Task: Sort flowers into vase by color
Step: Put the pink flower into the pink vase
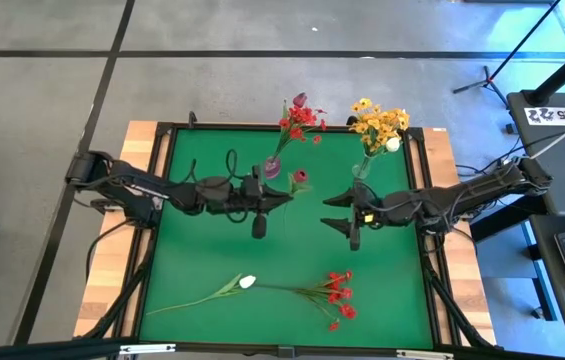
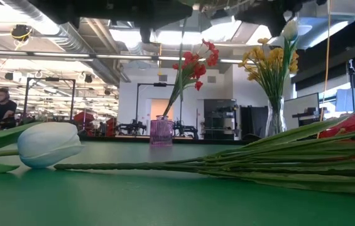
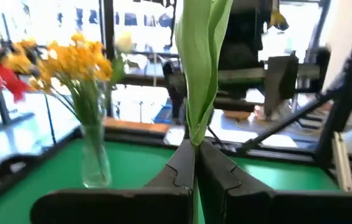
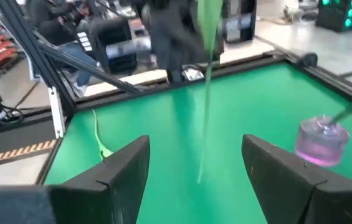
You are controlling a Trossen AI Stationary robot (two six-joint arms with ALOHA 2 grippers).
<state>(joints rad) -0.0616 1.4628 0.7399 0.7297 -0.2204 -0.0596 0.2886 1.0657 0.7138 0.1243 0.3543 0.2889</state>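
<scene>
My left gripper, near the table's centre, is closed tight on the green stem of a dark pink-red tulip, held upright with its bloom above my fingertips. My right gripper faces it at 3 o'clock, jaws spread wide and empty; the held stem hangs just ahead of its fingers, not touching them.

At 12 o'clock from the left gripper stands the pink vase, holding red blossom sprays and one dark tulip. At 1 o'clock, the clear vase holds yellow-orange sprays and a white tulip.

Toward 6 o'clock on the green table lie a white tulip and a red spray, end to end.

In the low view both grippers are cut off at the upper edge, and the held bloom is not visible there.
</scene>
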